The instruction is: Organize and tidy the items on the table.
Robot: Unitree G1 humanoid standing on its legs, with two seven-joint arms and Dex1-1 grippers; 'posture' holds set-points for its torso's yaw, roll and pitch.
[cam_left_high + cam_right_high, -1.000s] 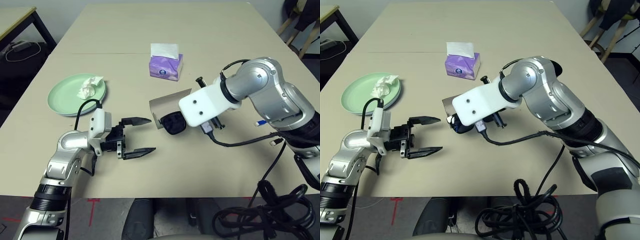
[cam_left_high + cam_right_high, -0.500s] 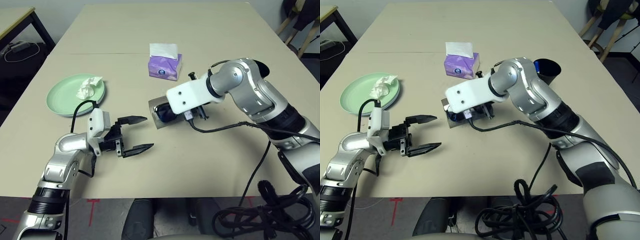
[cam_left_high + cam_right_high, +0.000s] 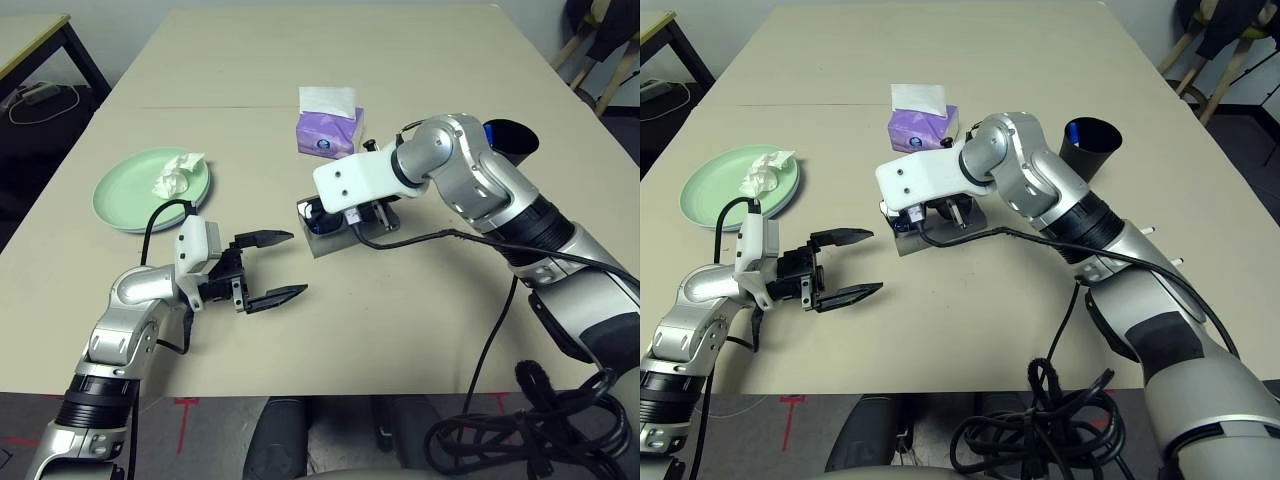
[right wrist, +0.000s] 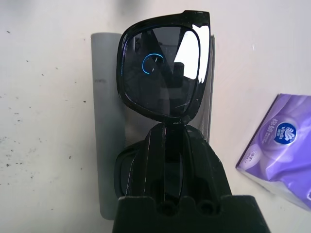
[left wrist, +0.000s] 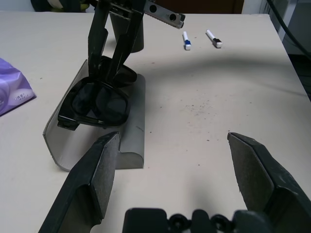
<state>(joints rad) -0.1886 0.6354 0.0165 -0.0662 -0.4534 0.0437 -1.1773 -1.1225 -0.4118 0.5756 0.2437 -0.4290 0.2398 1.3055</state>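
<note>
The purple tissue box [image 4: 279, 155] carries a round blue brand badge [image 4: 284, 133] with white lettering on its side, but the letters are too small and blurred to read. A similar dark oval mark shows on the box face in the left eye view, equally unreadable. No other text, number or sign can be made out.

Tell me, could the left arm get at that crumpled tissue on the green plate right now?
Probably yes. The left end effector is open and holds nothing, and the crumpled tissue lies uncovered on the green plate on that arm's own side, with bare table between.
</note>
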